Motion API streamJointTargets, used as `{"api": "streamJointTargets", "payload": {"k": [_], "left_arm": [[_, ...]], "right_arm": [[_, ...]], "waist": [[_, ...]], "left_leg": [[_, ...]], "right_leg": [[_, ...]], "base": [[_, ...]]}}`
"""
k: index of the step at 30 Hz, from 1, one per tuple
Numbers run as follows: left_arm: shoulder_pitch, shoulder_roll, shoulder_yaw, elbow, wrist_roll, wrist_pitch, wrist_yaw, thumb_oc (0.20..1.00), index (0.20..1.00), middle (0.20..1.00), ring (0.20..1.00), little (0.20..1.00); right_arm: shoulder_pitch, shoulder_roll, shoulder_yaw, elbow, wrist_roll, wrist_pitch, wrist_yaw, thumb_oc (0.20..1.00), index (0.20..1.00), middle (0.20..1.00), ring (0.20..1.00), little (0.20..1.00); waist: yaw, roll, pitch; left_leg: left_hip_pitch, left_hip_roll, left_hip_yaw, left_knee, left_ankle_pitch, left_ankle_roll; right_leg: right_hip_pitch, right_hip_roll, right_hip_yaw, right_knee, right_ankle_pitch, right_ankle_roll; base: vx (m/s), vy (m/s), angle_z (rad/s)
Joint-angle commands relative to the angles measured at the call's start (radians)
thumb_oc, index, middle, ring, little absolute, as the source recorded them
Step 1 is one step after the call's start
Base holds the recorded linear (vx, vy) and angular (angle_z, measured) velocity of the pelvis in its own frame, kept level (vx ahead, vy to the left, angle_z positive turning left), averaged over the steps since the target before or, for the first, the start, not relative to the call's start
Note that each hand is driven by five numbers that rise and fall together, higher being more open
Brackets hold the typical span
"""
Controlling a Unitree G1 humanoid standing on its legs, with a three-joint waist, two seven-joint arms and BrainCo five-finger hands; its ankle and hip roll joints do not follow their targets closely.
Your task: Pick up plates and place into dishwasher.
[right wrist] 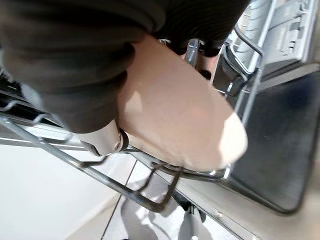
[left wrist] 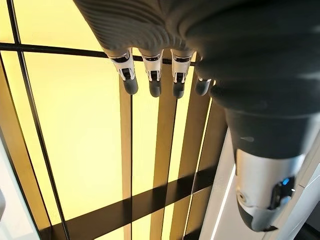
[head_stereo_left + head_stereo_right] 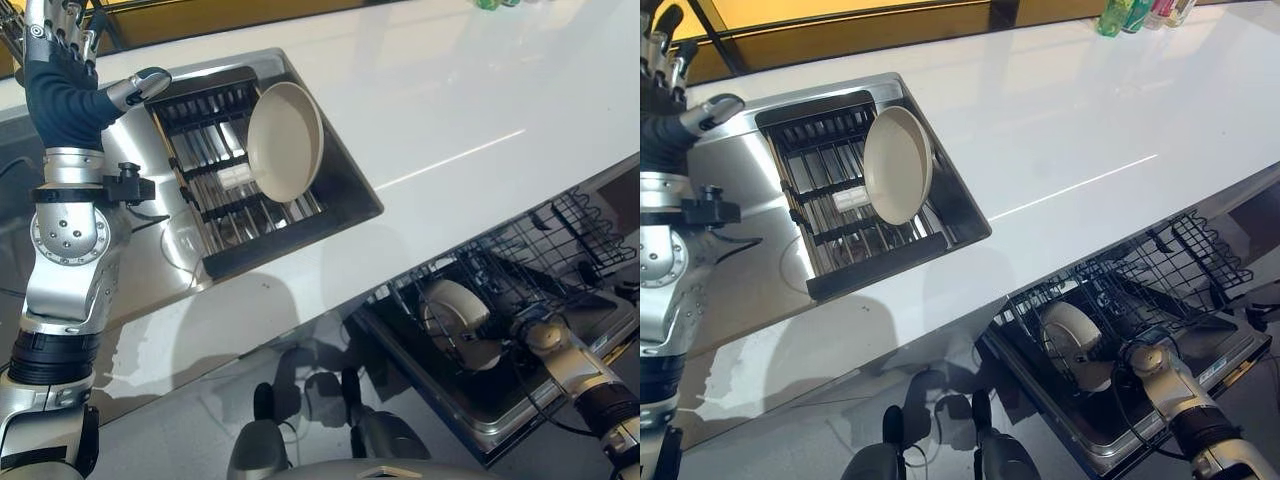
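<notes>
Lowering one round cream plate (image 1: 180, 120) into the black wire dishwasher rack (image 3: 1160, 265), my right hand (image 1: 107, 137) grips it. Another cream plate (image 3: 285, 140) waits in the steel sink (image 3: 340, 170). My left hand (image 2: 155, 75) is raised, open, fingers straight.

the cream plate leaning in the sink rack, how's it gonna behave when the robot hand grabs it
The cream plate looks stiff and glazed, so probably slippery between hard fingers. It stands on edge, leaning in the sink rack, so a nudge may tip it flat or roll it along the bars. It looks like ceramic, so likely fragile if it knocks the metal.
</notes>
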Motion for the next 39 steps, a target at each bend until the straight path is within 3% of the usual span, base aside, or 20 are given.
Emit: {"api": "streamJointTargets", "payload": {"k": [1, 2, 3, 4, 13, 20, 25, 27, 29, 33, 36, 39], "left_arm": [[-0.074, 0.035, -0.01, 0.026, -0.007, -0.026, -0.016, 1.0, 1.0, 1.0, 1.0, 1.0], [-0.068, 0.031, -0.008, 0.026, -0.002, -0.027, -0.02, 1.0, 1.0, 1.0, 1.0, 1.0], [-0.063, 0.028, -0.004, 0.028, -0.001, -0.029, -0.025, 1.0, 1.0, 1.0, 1.0, 1.0], [-0.054, 0.025, 0.003, 0.027, 0.0, -0.028, -0.027, 1.0, 1.0, 1.0, 1.0, 1.0], [0.086, -0.007, 0.083, 0.01, -0.001, -0.021, -0.07, 1.0, 1.0, 1.0, 1.0, 1.0], [0.242, -0.045, 0.151, -0.006, 0.043, -0.05, -0.094, 1.0, 1.0, 1.0, 1.0, 1.0], [0.315, -0.048, 0.185, 0.016, 0.113, -0.076, -0.061, 1.0, 1.0, 1.0, 1.0, 1.0], [0.379, -0.045, 0.22, 0.024, 0.191, -0.087, -0.035, 1.0, 1.0, 1.0, 1.0, 1.0], [0.427, -0.045, 0.252, 0.028, 0.268, -0.096, -0.009, 1.0, 1.0, 1.0, 1.0, 1.0], [0.451, -0.016, 0.264, 0.105, 0.42, -0.125, 0.036, 1.0, 1.0, 1.0, 1.0, 1.0], [0.452, 0.004, 0.243, 0.165, 0.521, -0.138, 0.08, 1.0, 1.0, 1.0, 1.0, 1.0], [0.435, 0.026, 0.221, 0.227, 0.59, -0.089, 0.124, 1.0, 1.0, 1.0, 1.0, 1.0]], "right_arm": [[0.111, 0.122, 0.114, 0.009, 0.044, 0.016, 0.008, 0.2, 0.2, 0.2, 0.2, 0.2], [0.119, 0.134, 0.107, 0.004, 0.048, 0.014, -0.021, 0.2, 0.2, 0.2, 0.2, 0.2], [0.125, 0.144, 0.093, 0.002, 0.052, 0.011, -0.054, 0.818, 0.818, 0.818, 0.818, 0.818], [0.133, 0.148, 0.075, -0.004, 0.046, -0.001, -0.086, 1.0, 1.0, 1.0, 1.0, 1.0], [0.241, 0.156, -0.172, -0.17, 0.006, -0.016, -0.257, 1.0, 1.0, 1.0, 1.0, 1.0], [0.358, 0.105, -0.4, -0.367, -0.056, -0.035, -0.221, 1.0, 1.0, 1.0, 1.0, 1.0], [0.372, 0.083, -0.478, -0.471, -0.032, -0.058, -0.208, 1.0, 1.0, 1.0, 1.0, 1.0], [0.353, 0.076, -0.504, -0.522, -0.015, -0.106, -0.214, 1.0, 1.0, 1.0, 1.0, 1.0], [0.327, 0.066, -0.523, -0.562, 0.036, -0.156, -0.274, 1.0, 1.0, 1.0, 1.0, 1.0], [0.252, 0.09, -0.544, -0.658, 0.164, -0.252, -0.429, 1.0, 1.0, 1.0, 1.0, 1.0], [0.219, 0.116, -0.511, -0.681, 0.181, -0.332, -0.474, 1.0, 1.0, 1.0, 1.0, 1.0], [0.184, 0.113, -0.496, -0.688, 0.21, -0.384, -0.505, 1.0, 1.0, 1.0, 1.0, 1.0]], "waist": [[0.006, 0.036, -0.016], [0.005, 0.036, -0.019], [0.003, 0.037, -0.023], [0.001, 0.038, -0.028], [-0.032, 0.047, -0.099], [-0.065, 0.047, -0.153], [-0.064, 0.045, -0.174], [-0.04, 0.044, -0.177], [-0.018, 0.05, -0.176], [0.008, 0.067, -0.191], [0.029, 0.074, -0.205], [0.038, 0.082, -0.221]], "left_leg": [[-0.097, -0.057, -0.109, 0.097, -0.021, 0.066], [-0.095, -0.06, -0.109, 0.1, -0.023, 0.068], [-0.093, -0.063, -0.108, 0.103, -0.026, 0.07], [-0.091, -0.065, -0.107, 0.107, -0.029, 0.072], [-0.041, -0.087, -0.088, 0.115, -0.056, 0.096], [0.033, -0.1, -0.054, 0.047, -0.06, 0.113], [0.073, -0.095, -0.017, -0.004, -0.052, 0.113], [0.095, -0.087, 0.026, -0.023, -0.048, 0.114], [0.103, -0.079, 0.046, -0.028, -0.04, 0.118], [0.088, -0.088, 0.009, -0.026, -0.014, 0.129], [0.078, -0.089, -0.012, -0.026, 0.006, 0.105], [0.072, -0.08, -0.028, -0.02, 0.019, 0.081]], "right_leg": [[-0.008, -0.004, -0.028, 0.101, -0.065, -0.004], [-0.006, -0.005, -0.025, 0.102, -0.064, -0.002], [-0.004, -0.007, -0.023, 0.101, -0.062, -0.001], [-0.001, -0.01, -0.019, 0.101, -0.061, 0.001], [0.029, -0.033, 0.011, 0.105, -0.059, 0.023], [0.04, -0.056, 0.038, 0.086, -0.038, 0.059], [0.045, -0.068, -0.006, 0.056, -0.014, 0.076], [0.033, -0.073, -0.106, 0.115, -0.012, 0.085], [0.027, -0.072, -0.16, 0.193, -0.04, 0.076], [0.016, -0.04, -0.171, 0.291, -0.092, 0.047], [0.06, -0.034, -0.193, 0.208, -0.103, 0.028], [0.101, -0.019, -0.203, 0.165, -0.126, 0.012]], "base": [[0.01, 0.073, 0.01], [0.02, 0.09, 0.02], [0.02, 0.122, 0.02], [0.03, 0.138, 0.01], [0.06, 0.182, -0.03], [0.04, 0.237, -0.11], [-0.01, 0.141, -0.16], [-0.07, 0.112, -0.35], [-0.1, 0.08, -0.71], [-0.08, 0.022, -0.34], [-0.03, -0.073, 0.04], [-0.01, -0.099, 0.05]]}}
